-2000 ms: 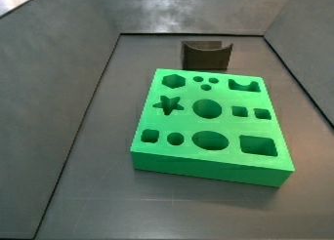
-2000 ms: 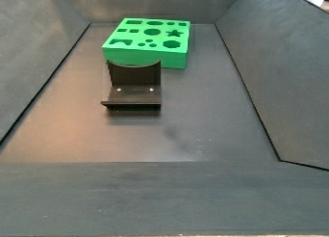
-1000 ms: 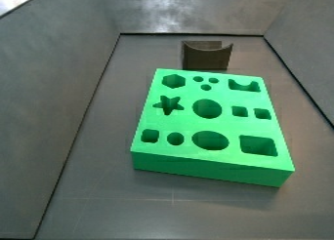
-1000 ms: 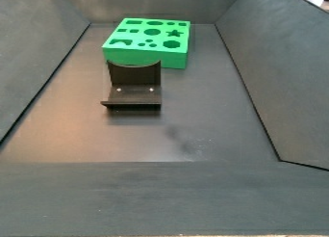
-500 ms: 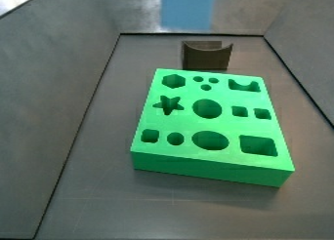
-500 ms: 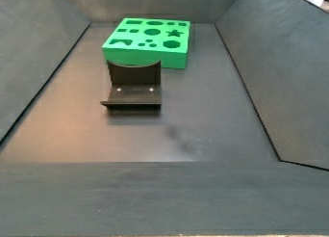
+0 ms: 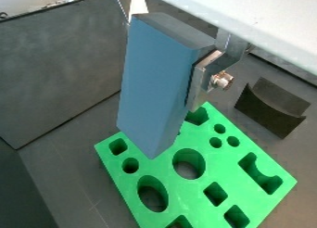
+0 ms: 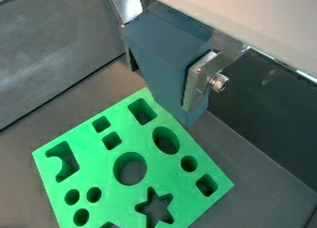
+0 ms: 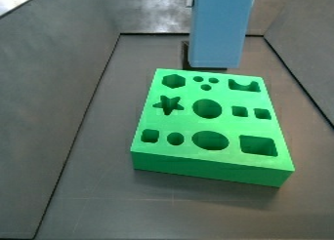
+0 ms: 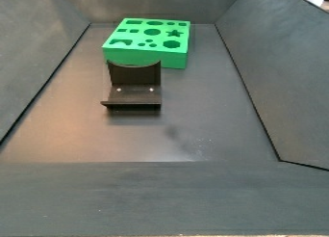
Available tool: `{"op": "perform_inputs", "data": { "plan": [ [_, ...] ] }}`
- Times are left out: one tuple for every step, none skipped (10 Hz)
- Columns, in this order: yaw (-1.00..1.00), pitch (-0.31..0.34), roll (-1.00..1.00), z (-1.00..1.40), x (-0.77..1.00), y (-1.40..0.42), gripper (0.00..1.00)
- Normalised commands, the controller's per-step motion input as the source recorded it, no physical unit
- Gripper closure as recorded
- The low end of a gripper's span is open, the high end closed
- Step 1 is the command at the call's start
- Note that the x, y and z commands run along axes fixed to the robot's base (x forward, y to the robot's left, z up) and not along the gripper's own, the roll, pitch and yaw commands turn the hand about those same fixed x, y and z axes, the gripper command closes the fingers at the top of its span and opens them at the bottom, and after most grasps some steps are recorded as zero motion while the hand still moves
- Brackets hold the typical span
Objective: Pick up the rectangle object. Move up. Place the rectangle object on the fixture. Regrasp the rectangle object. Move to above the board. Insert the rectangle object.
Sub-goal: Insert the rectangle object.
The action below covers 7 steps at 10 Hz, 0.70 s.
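Both wrist views show the gripper (image 7: 186, 69) clamped on the rectangle object (image 7: 158, 83), which hangs long-axis-down, well above the board (image 7: 198, 171) and its cut-outs.

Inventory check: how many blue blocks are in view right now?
1. The rectangle object, clamped in the pincer, hangs over the board in a side view. None sits on the fixture; none seen elsewhere.
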Motion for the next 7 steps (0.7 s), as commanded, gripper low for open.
{"op": "perform_inputs", "data": {
  "plan": [
    [0.09, 0.054, 0.19, -0.25, 0.68, -0.07, 1.00],
    [0.11, 0.141, 0.22, -0.26, 0.88, -0.19, 1.00],
    [0.00, 0.180, 0.28, -0.34, 0.91, -0.25, 1.00],
    [0.00, 0.166, 0.27, -0.30, 0.85, -0.23, 1.00],
    [0.00, 0.146, 0.30, -0.36, 0.86, -0.19, 1.00],
    [0.00, 0.149, 0.42, -0.33, 0.71, -0.25, 1.00],
    [0.00, 0.121, 0.38, -0.25, 0.77, -0.25, 1.00]
  ]
}}
